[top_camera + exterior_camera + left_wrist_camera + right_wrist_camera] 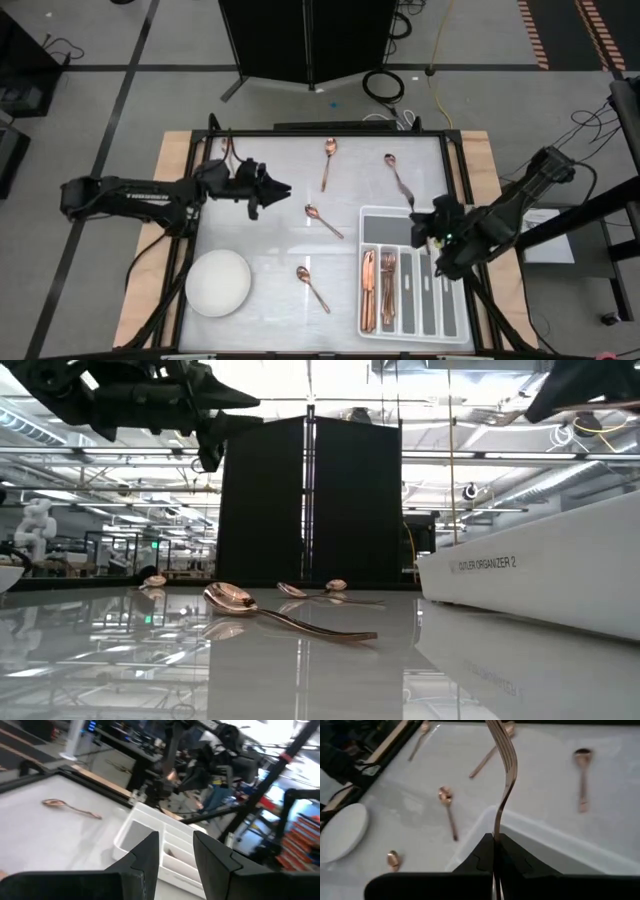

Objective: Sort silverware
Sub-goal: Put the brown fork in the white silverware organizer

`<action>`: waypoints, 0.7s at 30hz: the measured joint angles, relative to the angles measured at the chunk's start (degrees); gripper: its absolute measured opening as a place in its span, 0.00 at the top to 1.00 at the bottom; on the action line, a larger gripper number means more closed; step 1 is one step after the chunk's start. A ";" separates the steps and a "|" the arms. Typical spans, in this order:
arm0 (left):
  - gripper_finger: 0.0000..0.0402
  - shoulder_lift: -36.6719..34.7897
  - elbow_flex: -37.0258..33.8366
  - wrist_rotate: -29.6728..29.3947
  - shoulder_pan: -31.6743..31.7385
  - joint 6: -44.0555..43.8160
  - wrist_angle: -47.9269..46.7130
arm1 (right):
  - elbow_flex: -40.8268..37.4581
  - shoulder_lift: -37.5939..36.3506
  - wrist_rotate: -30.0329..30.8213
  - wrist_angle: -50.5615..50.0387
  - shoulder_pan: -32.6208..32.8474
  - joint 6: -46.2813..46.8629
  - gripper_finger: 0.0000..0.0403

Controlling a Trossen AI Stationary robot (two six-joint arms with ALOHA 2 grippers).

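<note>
Your right gripper (pixel 496 851) has its dark fingers pressed together on the handle of a slim rose-gold fork (pixel 504 775), which stands up from the fingertips with its curved tines at the far end; in the high view this gripper (pixel 432 228) hangs over the near-top end of the grey divided cutlery tray (pixel 372 222) at the right side of the white glossy desk (pixel 270 220). Your left gripper (pixel 175 851) hangs above the desk with its two dark fingers spread apart and nothing between them; from above you see it (pixel 283 189) over the upper left part of the desk, pointing toward the tray and well apart from every piece. Inside the tray, a bundle of copper knives and forks (pixel 376 288) already lies in the two left compartments, while the other compartments look bare. Five copper spoons lie loose on the desk: one (pixel 328 160) at the far left corner behind the left gripper, one near the far edge, one (pixel 396 176) just beyond the tray's top corner, one (pixel 322 219) in the middle beside the tray, and one (pixel 312 286) nearer the front edge. A white round bowl (pixel 218 282) sits at the front left of the desk, apart from the spoons. In the low view the nearest spoon (pixel 280 612) lies flat with its bowl turned leftward.
</note>
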 joint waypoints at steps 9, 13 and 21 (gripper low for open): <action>0.70 0.02 0.02 8.32 2.18 -2.93 2.24 | -14.01 9.60 2.69 43.41 0.63 -3.71 1.00; 0.70 0.02 0.04 10.47 2.18 -2.93 1.85 | -13.96 14.91 2.88 42.92 1.74 3.88 1.00; 0.70 0.02 0.04 10.87 2.13 -2.99 -1.48 | -10.61 23.99 2.28 40.60 4.41 16.57 1.00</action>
